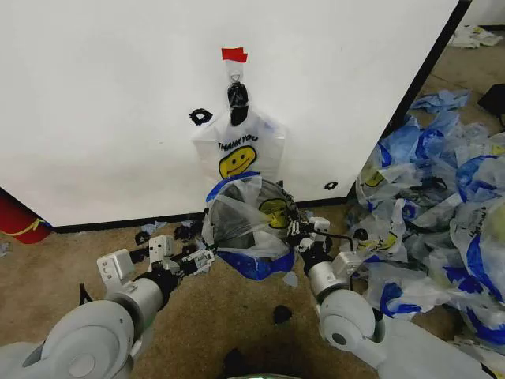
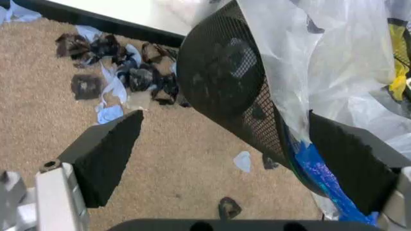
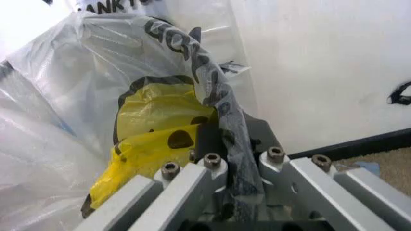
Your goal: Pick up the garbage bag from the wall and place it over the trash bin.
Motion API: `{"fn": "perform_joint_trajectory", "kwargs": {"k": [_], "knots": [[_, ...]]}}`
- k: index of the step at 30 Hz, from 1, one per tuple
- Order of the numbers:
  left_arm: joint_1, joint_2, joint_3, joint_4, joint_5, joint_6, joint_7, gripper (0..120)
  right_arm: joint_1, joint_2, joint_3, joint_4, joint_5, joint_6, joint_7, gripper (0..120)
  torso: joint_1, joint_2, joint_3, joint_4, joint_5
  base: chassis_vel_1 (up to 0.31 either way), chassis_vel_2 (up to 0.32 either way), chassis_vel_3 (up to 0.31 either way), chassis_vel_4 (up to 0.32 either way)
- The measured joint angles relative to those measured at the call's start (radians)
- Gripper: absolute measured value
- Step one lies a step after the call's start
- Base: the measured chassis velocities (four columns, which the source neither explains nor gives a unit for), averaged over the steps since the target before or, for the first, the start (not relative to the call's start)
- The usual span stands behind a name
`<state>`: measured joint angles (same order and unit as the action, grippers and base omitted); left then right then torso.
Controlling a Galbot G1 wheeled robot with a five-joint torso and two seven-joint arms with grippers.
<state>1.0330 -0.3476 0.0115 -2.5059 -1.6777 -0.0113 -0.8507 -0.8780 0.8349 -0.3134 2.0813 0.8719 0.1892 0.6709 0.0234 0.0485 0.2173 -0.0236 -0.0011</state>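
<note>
A garbage bag (image 1: 241,217) of thin white plastic with a yellow smiley and blue parts is spread over the round black mesh trash bin (image 2: 224,82), which leans at the foot of the wall (image 1: 102,103). My right gripper (image 1: 304,229) is shut on the bag's twisted rim (image 3: 224,110) at the bin's right side. My left gripper (image 1: 201,259) is at the bin's lower left. It is open (image 2: 224,118), with the bin's wall and the bag's blue edge (image 2: 314,168) between its pads. A like bag (image 1: 237,150) hangs from the hook under the red tape (image 1: 233,54).
A big heap of blue-and-white plastic bags (image 1: 442,213) lies on the carpet to the right. Black scraps and bits of plastic (image 1: 170,233) litter the floor along the wall's base trim. A red object (image 1: 20,221) sits at the far left.
</note>
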Motion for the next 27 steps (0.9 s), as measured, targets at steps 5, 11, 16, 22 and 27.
{"fn": "perform_joint_trajectory", "kwargs": {"k": [5,11,16,22,27], "knots": [[0.02,0.001,-0.003,0.002,0.038,0.001,0.004,98,0.01,-0.001,0.004,-0.001,0.001,0.0,0.0,0,0.0,0.0,0.0,0.0002,-0.0001,0.0,0.0,0.0,0.0],[-0.004,0.0,-0.051,0.004,0.065,-0.002,0.016,98,0.011,-0.002,0.009,-0.01,0.0,0.0,-0.001,0,0.0,0.0,0.0,-0.0002,0.0002,0.0,0.0,0.0,0.0],[0.011,0.008,-0.058,0.004,0.031,0.022,-0.002,100,0.012,-0.001,0.012,-0.016,-0.004,0.0,0.002,0,0.0,0.0,0.0,0.0001,0.0002,0.0,0.0,0.0,0.0],[0.016,-0.002,-0.044,0.005,-0.035,0.047,-0.03,100,0.025,-0.002,0.018,-0.017,-0.006,-0.002,0.012,0,0.0,0.0,0.0,0.0001,0.0002,0.0,0.0,0.0,0.0],[0.014,-0.018,-0.038,0.005,-0.038,0.049,-0.029,100,0.025,-0.004,0.023,-0.011,-0.006,-0.005,0.015,0,0.0,0.0,0.0,0.0001,0.0001,0.0,0.0,0.0,0.0]]}}
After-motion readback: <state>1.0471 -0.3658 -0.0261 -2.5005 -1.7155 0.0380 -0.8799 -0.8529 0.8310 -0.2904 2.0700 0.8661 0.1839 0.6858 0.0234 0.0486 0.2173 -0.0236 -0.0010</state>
